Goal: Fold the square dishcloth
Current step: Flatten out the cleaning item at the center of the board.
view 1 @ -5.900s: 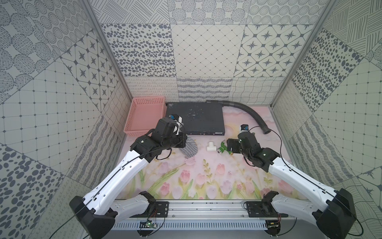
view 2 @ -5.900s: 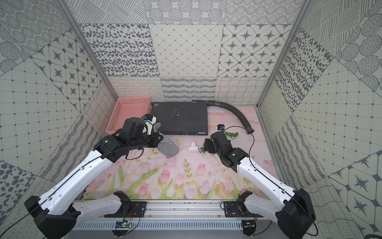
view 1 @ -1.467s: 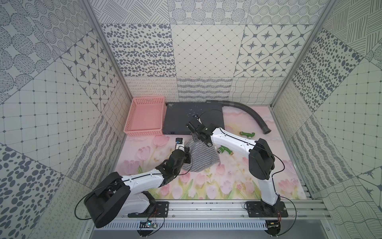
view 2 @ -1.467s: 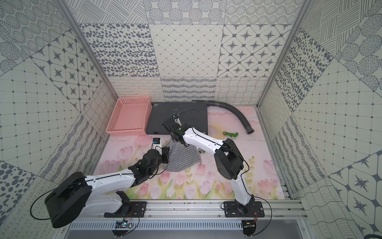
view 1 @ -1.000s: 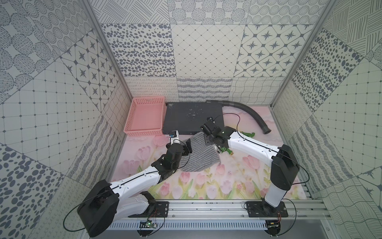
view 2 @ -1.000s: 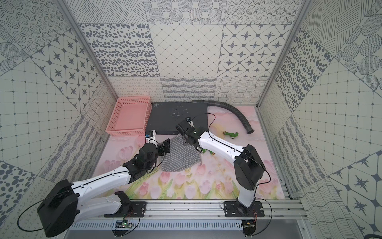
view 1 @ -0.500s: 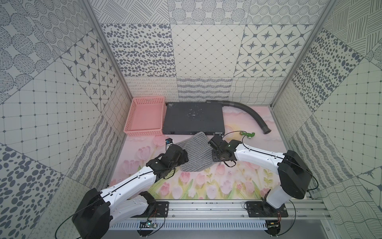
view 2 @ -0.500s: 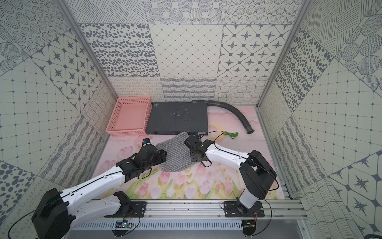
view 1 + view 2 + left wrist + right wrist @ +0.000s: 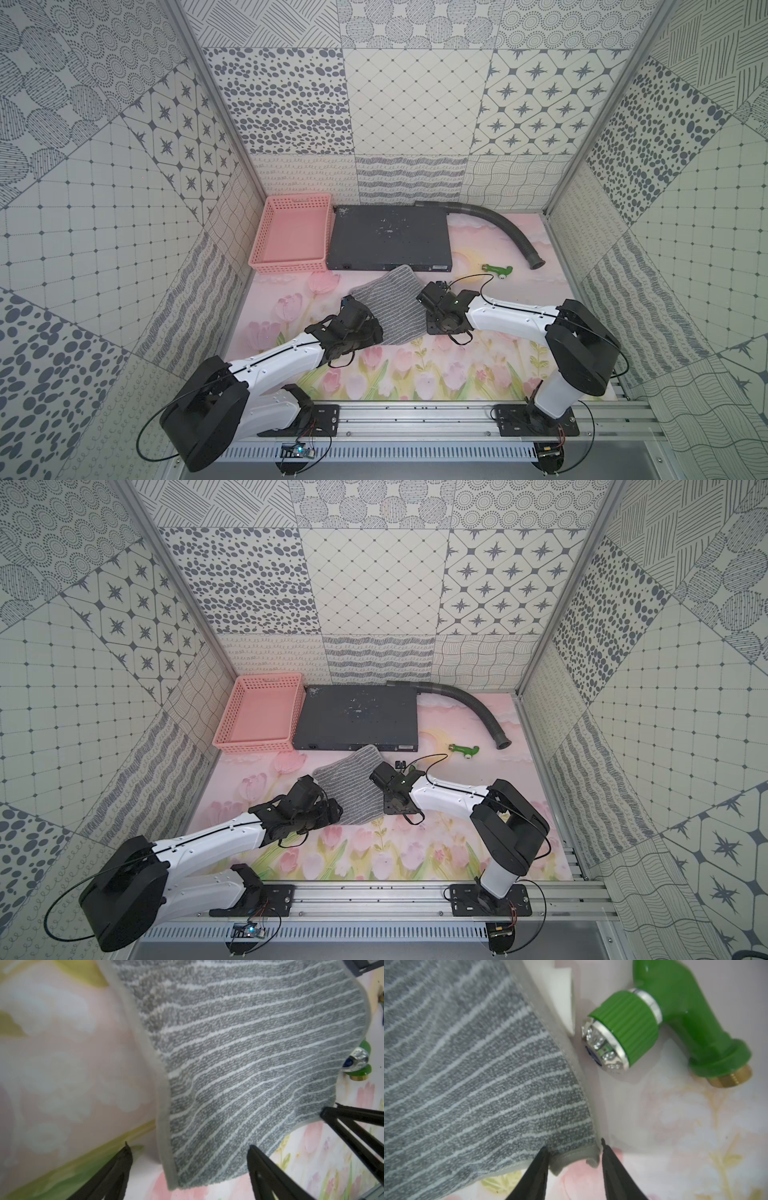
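The square dishcloth (image 9: 388,305) (image 9: 351,787), grey with thin whitish stripes, lies spread on the flowered mat in front of the metal box. My left gripper (image 9: 380,336) (image 9: 189,1159) is open, and its two fingers straddle the cloth's near left corner (image 9: 173,1180) without touching it. At the near right corner, my right gripper (image 9: 424,329) (image 9: 573,1146) is part open, with the hem between its fingertips (image 9: 544,1153). In the left wrist view, the right gripper's fingers (image 9: 340,1118) show at that corner.
A green tap (image 9: 643,1020) and a white piece (image 9: 562,999) lie right beside the cloth's right edge. Another green tap (image 9: 496,270) lies farther back. A pink basket (image 9: 286,266), a dark grey metal box (image 9: 388,237) and a black hose (image 9: 511,232) line the back.
Both grippers came down to the cloth's near corners. The right gripper narrowed onto the near right corner. The cloth now lies flatter and more spread.
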Controlling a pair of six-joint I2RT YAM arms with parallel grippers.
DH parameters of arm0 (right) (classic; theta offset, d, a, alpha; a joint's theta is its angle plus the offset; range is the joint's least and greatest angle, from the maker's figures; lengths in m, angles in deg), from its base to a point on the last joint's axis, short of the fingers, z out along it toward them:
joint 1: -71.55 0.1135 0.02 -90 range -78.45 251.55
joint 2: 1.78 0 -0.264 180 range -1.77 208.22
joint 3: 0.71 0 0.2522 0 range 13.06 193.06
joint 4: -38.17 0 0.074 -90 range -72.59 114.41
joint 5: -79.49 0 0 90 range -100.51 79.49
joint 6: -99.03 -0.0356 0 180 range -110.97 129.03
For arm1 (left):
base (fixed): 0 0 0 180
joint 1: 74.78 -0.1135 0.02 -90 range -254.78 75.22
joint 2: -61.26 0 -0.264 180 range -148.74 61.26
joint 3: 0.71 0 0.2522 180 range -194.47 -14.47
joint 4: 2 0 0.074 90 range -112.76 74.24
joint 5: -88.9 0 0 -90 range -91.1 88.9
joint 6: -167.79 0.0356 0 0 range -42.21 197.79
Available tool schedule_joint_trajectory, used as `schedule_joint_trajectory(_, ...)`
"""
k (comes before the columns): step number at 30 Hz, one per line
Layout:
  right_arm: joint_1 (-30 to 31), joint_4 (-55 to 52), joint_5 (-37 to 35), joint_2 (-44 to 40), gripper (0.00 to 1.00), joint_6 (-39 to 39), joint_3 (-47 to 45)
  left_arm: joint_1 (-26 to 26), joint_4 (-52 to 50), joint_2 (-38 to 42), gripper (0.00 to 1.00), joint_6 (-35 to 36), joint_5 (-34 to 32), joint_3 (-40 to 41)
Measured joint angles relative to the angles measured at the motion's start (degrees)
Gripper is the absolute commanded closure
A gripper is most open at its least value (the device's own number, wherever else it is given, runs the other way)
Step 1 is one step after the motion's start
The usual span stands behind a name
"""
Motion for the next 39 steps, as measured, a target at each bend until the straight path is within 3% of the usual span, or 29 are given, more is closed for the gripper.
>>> schedule_joint_trajectory(4, 0.24, 0.70, 0.07, -0.09, 0.58, -1.40, -1.16, -0.09, 4.48, -2.29, 0.35, 0.28, 2.60, -0.02)
schedule_joint_trajectory(10, 0.35, 1.25, -0.55, -0.09, 0.73, -2.08, -1.90, -0.26, 5.97, -3.91, 0.81, -0.09, 8.28, -0.13)
schedule_joint_trajectory(13, 0.35, 1.29, -0.79, -0.55, 0.79, -1.70, -1.90, -0.26, 5.07, -3.28, 0.94, -0.63, 11.23, -1.31)
schedule_joint_trajectory(20, 0.35, 0.39, -1.40, -2.89, 0.88, -1.09, -1.51, -0.26, -0.68, 1.64, 0.93, -0.76, 15.56, -6.91)
schedule_joint_trajectory(31, 0.37, -10.84, -4.46, -8.87, 0.90, -1.27, 2.67, -1.42, -10.62, 6.75, 0.87, -3.78, 17.40, -9.68)
schedule_joint_trajectory(39, 0.63, -15.76, -4.57, -11.32, 0.91, -1.64, 2.86, -2.01, -12.74, 5.38, 0.61, -6.45, 17.66, -5.22)
